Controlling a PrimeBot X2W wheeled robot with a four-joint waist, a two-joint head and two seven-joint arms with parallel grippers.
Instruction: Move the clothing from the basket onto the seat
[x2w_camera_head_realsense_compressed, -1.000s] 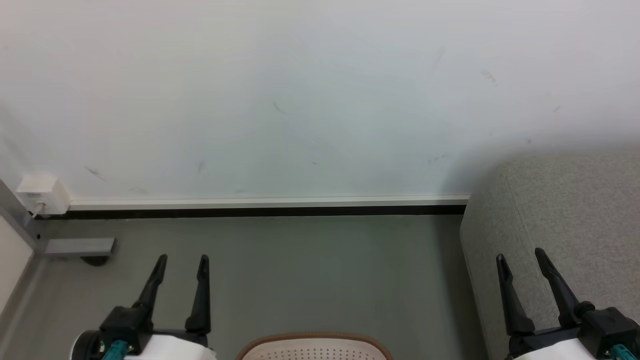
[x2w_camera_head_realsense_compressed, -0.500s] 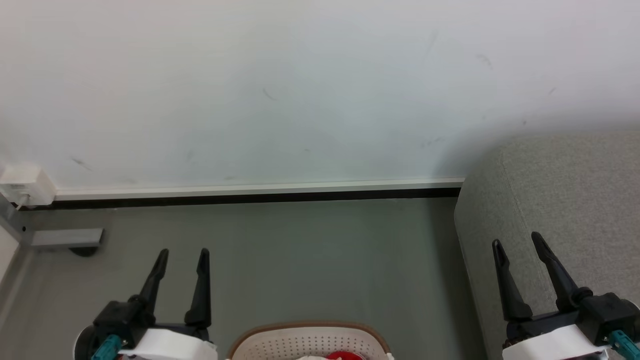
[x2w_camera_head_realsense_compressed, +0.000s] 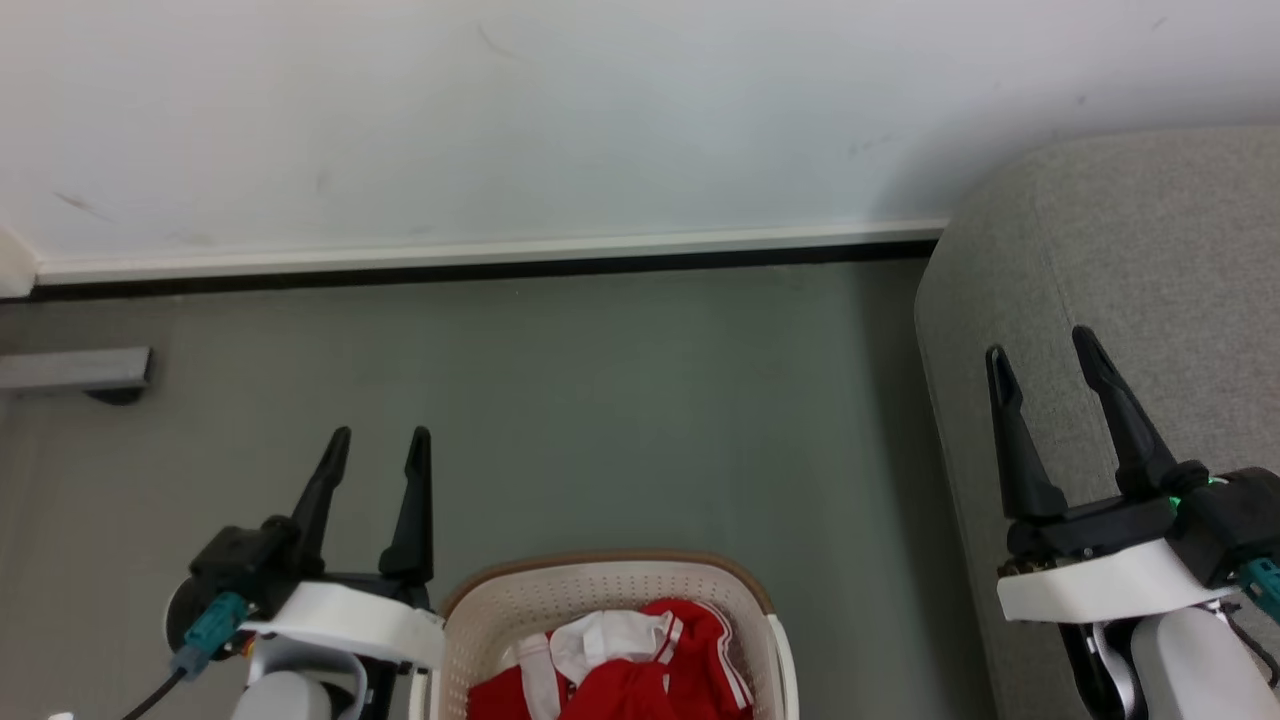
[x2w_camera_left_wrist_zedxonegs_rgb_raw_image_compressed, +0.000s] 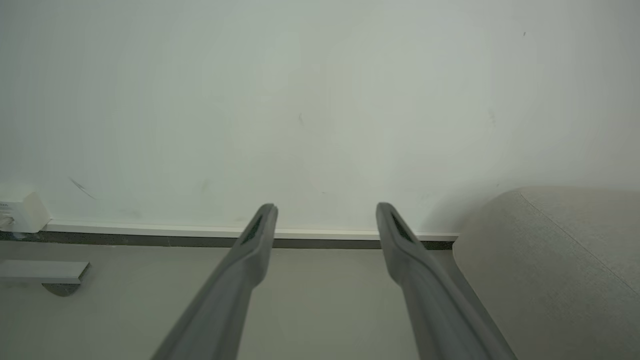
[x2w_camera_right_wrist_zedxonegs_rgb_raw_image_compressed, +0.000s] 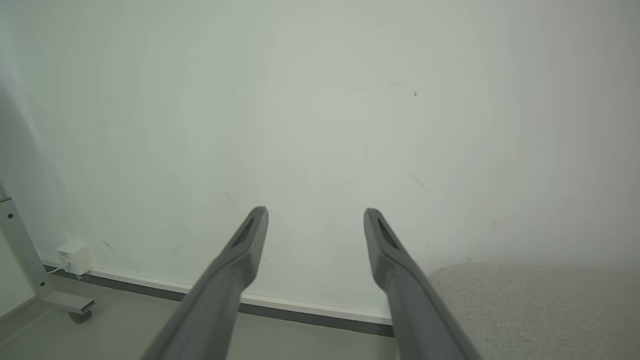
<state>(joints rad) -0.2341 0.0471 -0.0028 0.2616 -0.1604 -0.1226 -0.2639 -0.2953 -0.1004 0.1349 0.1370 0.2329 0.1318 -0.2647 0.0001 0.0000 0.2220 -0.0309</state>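
The cream-white basket (x2w_camera_head_realsense_compressed: 600, 585) with a brown rim stands on the floor at the bottom middle of the head view. Red clothing (x2w_camera_head_realsense_compressed: 640, 680) with white trim lies bunched inside it. The light grey seat (x2w_camera_head_realsense_compressed: 1120, 250) rises at the right, also in the left wrist view (x2w_camera_left_wrist_zedxonegs_rgb_raw_image_compressed: 565, 260) and the right wrist view (x2w_camera_right_wrist_zedxonegs_rgb_raw_image_compressed: 540, 310). My left gripper (x2w_camera_head_realsense_compressed: 378, 440) hangs open and empty just left of the basket, its fingers pointing at the wall (x2w_camera_left_wrist_zedxonegs_rgb_raw_image_compressed: 325, 207). In front of the seat's rounded end my right gripper (x2w_camera_head_realsense_compressed: 1040, 345) is open and empty too (x2w_camera_right_wrist_zedxonegs_rgb_raw_image_compressed: 315, 212).
A white wall with a pale skirting board (x2w_camera_head_realsense_compressed: 480, 255) closes off the grey floor (x2w_camera_head_realsense_compressed: 620, 400) ahead. A grey metal foot with a castor (x2w_camera_head_realsense_compressed: 75, 372) sits at the far left, and a white socket box (x2w_camera_right_wrist_zedxonegs_rgb_raw_image_compressed: 75, 257) is on the wall there.
The head camera has tilted downward: wall and skirting slid up the picture, and the basket with the red clothing came into view. Both grippers stay open.
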